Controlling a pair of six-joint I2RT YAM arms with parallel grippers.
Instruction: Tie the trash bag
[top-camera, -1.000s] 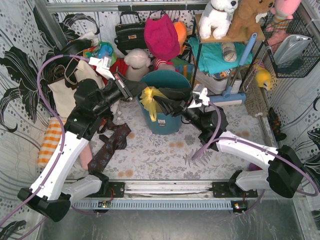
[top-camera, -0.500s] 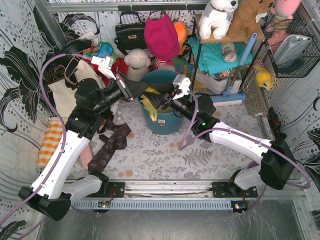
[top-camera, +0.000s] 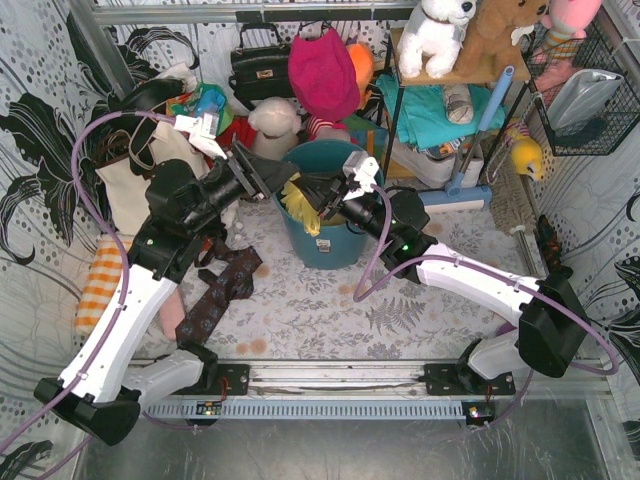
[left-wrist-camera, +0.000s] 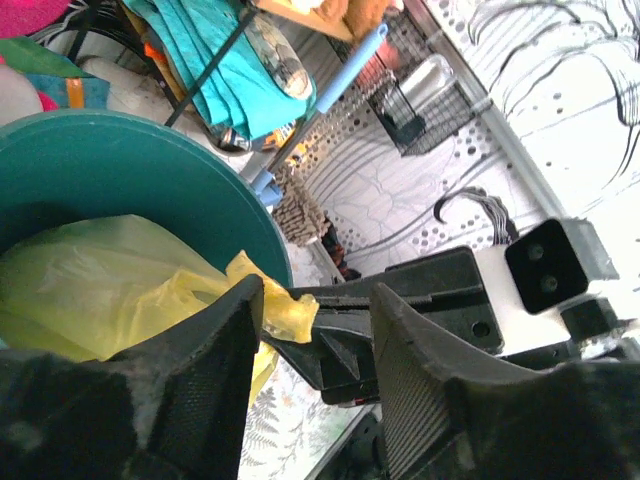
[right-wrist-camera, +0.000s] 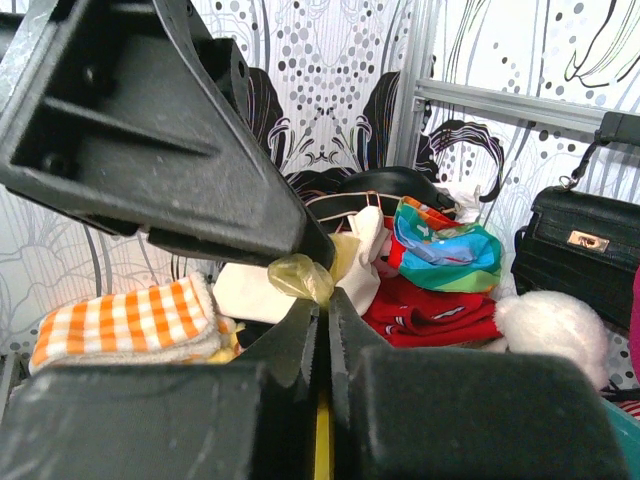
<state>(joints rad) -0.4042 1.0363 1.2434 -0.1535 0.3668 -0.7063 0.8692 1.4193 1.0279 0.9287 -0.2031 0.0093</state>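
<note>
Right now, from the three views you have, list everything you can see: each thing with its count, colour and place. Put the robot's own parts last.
trash bag: one, yellow, inside the bucket
bucket: one, teal, centre
handbag: one, black, at the back, left of centre
tote bag: one, cream, back left
checked cloth: one, orange and white, far left
patterned cloth: one, dark, left of the bucket
plush toys: three, white, brown and pink, top right
brush: one, blue handle, right of the bucket
left gripper: one, black, open, either side of the bag's tail
right gripper: one, black, shut on the bag's tail
</note>
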